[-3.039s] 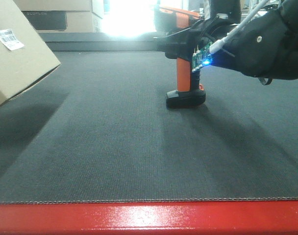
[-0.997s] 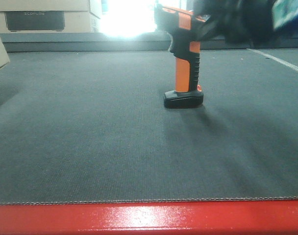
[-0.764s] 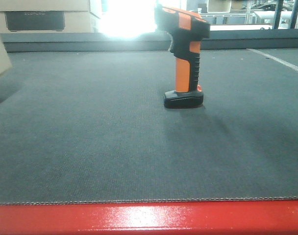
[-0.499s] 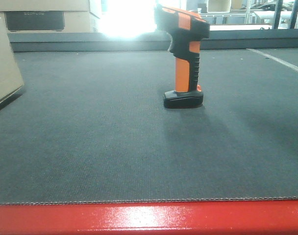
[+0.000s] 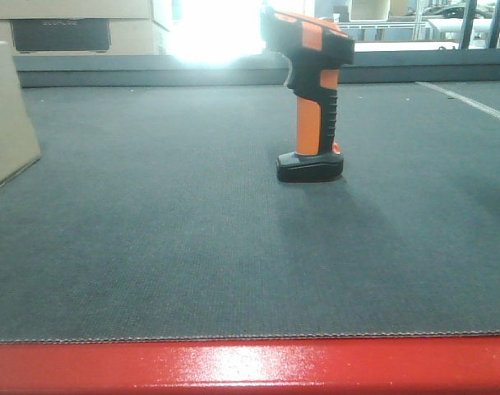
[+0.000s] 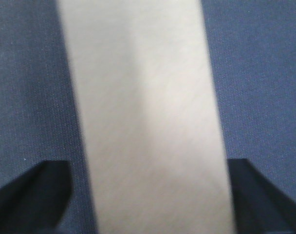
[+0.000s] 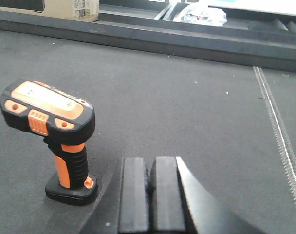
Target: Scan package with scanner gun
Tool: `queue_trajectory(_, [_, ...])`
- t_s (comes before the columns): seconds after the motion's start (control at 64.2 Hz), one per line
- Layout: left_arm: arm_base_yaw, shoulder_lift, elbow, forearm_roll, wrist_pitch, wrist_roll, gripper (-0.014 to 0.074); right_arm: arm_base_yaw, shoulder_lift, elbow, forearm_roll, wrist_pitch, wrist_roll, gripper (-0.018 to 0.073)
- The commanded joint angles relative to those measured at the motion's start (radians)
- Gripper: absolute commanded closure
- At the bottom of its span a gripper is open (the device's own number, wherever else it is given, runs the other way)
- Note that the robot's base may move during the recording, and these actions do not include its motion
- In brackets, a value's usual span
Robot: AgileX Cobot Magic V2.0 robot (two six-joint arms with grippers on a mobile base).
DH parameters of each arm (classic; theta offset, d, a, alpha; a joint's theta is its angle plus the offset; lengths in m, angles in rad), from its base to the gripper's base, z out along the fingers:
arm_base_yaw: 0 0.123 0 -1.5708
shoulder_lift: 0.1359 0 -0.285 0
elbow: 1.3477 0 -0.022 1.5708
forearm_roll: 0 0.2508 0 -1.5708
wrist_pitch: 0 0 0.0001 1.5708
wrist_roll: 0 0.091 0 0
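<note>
R tool (image 7: 149,195) gone off scanner gun (image 5: 309,99); package (image 5: 7,115) lowered.

scanner gun (image 5: 314,90) upright mid-mat, package (image 5: 7,115) far left

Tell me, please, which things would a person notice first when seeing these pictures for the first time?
First comes the orange and black scanner gun, standing upright on its flat foot alone in the middle of the dark mat. Next is the tan package, which fills the left wrist view between that arm's black fingers and shows only at the far left edge of the front view. The right gripper, fingers together, hangs to the scanner's right.
</note>
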Motion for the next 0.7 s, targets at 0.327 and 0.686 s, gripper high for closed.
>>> queue_trajectory(0.327, [-0.010, -0.176, -0.010, -0.036, 0.054, -0.020, 0.0005, -0.107, -0.074, 0.001, -0.025, 0.105, -0.009, 0.0718])
queue_trajectory(0.686, [-0.010, -0.447, 0.188, -0.117, -0.023, -0.025, 0.0706, -0.120, -0.200, 0.096, -0.025, 0.174, -0.009, 0.0718])
